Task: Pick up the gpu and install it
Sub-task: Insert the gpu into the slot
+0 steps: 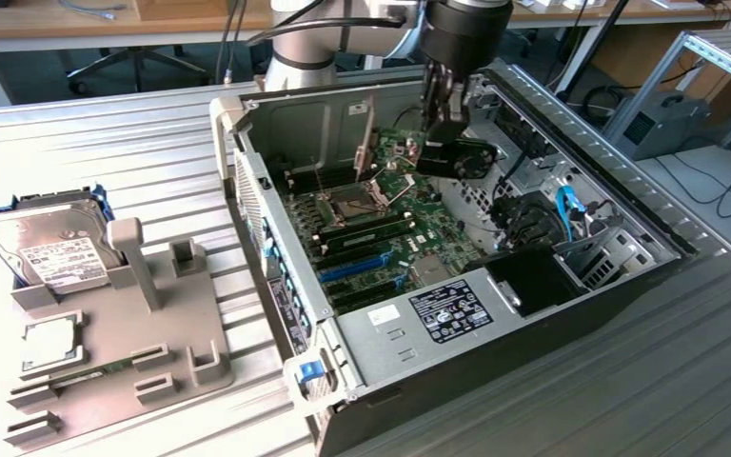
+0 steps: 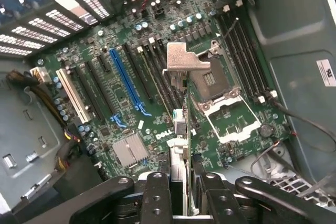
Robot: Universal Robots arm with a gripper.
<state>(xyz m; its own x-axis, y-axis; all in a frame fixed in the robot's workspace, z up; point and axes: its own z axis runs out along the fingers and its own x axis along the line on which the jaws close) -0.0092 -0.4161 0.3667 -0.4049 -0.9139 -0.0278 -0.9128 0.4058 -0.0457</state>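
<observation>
My gripper hangs inside the open computer case, above the motherboard. It is shut on the gpu, a thin dark card held on edge. In the wrist view the gpu runs edge-on away from my gripper, with its silvery bracket at the far end. One finger presses on each side of the card. The card hovers over the motherboard, between the long blue slot and the CPU socket, and touches neither.
A grey fixture tray lies at the exterior view's left, holding a silver hard drive. Inside the case are blue slots, a black power supply block, cables and the tall case walls.
</observation>
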